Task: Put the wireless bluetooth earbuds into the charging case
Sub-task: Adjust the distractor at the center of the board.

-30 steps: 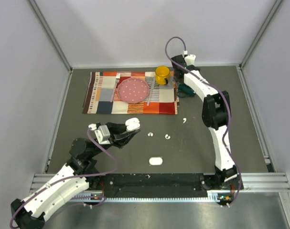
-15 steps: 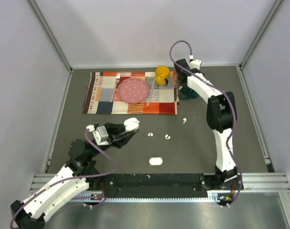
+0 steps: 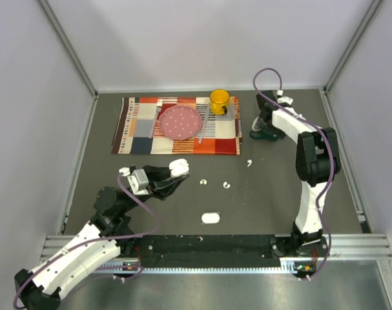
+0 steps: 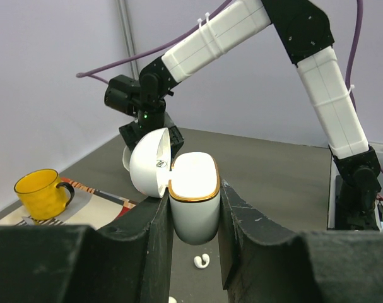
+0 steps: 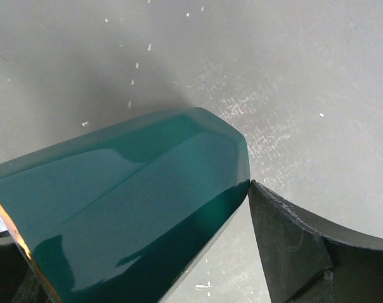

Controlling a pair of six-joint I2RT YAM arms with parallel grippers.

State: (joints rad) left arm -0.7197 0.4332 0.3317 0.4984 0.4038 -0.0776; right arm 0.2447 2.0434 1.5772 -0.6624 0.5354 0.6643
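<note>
My left gripper (image 3: 174,173) is shut on an open white charging case (image 3: 178,168) with a gold rim and holds it above the table. In the left wrist view the case (image 4: 194,202) sits between my fingers (image 4: 147,240) with its lid (image 4: 150,163) hinged back. Three tiny white earbuds lie on the dark table: one (image 3: 203,183) close to the case, one (image 3: 226,186) beside it, one (image 3: 249,163) farther right. One earbud (image 4: 201,260) shows below the held case. My right gripper (image 3: 263,132) is at the far right, wide open around a dark green gold-rimmed object (image 5: 147,183).
A second closed white case (image 3: 210,217) lies near the front edge. A patterned placemat (image 3: 137,132) at the back holds a pink plate (image 3: 179,121), cutlery and a yellow mug (image 3: 219,100). Grey walls enclose the table on three sides.
My right arm has swung to the right and slightly nearer, carrying the dark green object away from the placemat. My left gripper and its case have stayed put.
</note>
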